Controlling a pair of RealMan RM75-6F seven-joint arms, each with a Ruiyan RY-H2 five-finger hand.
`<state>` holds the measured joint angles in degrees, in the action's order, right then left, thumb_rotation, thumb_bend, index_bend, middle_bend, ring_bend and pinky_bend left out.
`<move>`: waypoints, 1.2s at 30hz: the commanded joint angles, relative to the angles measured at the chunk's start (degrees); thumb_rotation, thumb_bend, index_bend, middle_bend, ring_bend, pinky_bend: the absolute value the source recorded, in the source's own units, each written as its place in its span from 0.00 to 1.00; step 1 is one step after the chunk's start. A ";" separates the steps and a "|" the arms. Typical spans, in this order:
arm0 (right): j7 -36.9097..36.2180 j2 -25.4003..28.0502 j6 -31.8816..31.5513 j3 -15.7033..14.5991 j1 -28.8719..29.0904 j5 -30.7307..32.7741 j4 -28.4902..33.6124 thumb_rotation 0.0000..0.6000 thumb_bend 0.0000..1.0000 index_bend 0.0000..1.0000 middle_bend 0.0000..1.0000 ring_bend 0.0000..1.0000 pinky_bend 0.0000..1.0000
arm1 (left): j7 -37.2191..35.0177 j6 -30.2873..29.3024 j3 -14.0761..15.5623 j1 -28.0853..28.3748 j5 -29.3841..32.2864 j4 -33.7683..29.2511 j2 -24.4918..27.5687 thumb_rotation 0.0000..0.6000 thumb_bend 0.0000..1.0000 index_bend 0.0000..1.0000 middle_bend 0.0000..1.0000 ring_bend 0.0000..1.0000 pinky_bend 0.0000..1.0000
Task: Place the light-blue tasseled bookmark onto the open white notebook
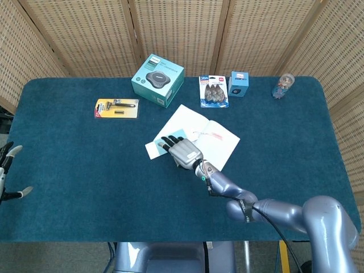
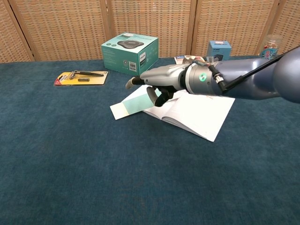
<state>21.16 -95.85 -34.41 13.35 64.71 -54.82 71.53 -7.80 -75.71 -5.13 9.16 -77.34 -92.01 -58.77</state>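
Note:
The light-blue bookmark [image 1: 154, 145] [image 2: 127, 105] lies with its left end on the blue cloth, its right end on the left page of the open white notebook [image 1: 219, 142] [image 2: 201, 115]; I cannot make out its tassel. My right hand [image 1: 183, 151] [image 2: 164, 78] is palm down over the bookmark's right end and the notebook's left page. Its fingers stretch toward the left and its thumb hangs down, and it holds nothing. At the far left edge of the head view, my left hand [image 1: 8, 170] stays off the table, fingers spread and empty. The chest view does not show it.
Along the back of the table stand a teal box [image 1: 157, 79] [image 2: 130, 52], a razor pack [image 1: 116, 108] [image 2: 79, 77], a blister pack [image 1: 213, 91], a small blue box [image 1: 239, 83] [image 2: 219, 49] and a small jar [image 1: 282, 85]. Wicker screens close off the back.

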 commanded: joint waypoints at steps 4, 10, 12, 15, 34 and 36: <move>1.07 -5.28 0.17 -1.67 2.09 1.13 -7.59 1.00 1.00 0.09 0.04 0.00 0.19 | -0.15 1.48 -0.14 0.52 0.99 0.54 -0.14 1.00 0.00 0.00 0.00 0.00 0.00; -0.22 -7.51 1.90 -2.03 2.64 1.08 -11.74 1.00 1.00 0.10 0.04 0.00 0.19 | -0.05 1.95 -0.36 0.76 1.60 0.65 -0.25 1.00 0.00 0.00 0.00 0.00 0.00; -0.52 -7.82 2.55 -2.32 2.73 0.86 -12.74 1.00 1.00 0.11 0.05 0.00 0.19 | -0.06 1.88 -0.50 0.76 1.81 0.66 -0.27 1.00 0.00 0.00 0.00 0.00 0.00; -0.80 -7.76 3.13 -3.08 2.68 -0.25 -14.03 1.00 1.00 0.13 0.07 0.00 0.19 | 0.15 2.08 -0.59 0.87 2.11 0.77 -0.42 1.00 0.00 0.00 0.00 0.00 0.00; 5.17 -4.79 3.10 -7.92 1.11 -0.88 -18.21 1.00 1.00 0.17 0.11 0.02 0.19 | 1.27 2.27 -0.32 1.18 1.79 0.46 -0.75 1.00 0.00 0.00 0.00 0.00 0.00; 5.61 -4.81 2.98 -8.07 1.00 -0.85 -18.57 1.00 1.00 0.17 0.11 0.02 0.19 | 1.33 2.26 -0.29 1.17 1.76 0.43 -0.76 1.00 0.00 0.00 0.00 0.00 0.00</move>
<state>26.70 -100.67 -31.37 5.35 65.77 -55.69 53.02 -6.47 -73.45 -5.42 10.34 -75.58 -91.58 -59.54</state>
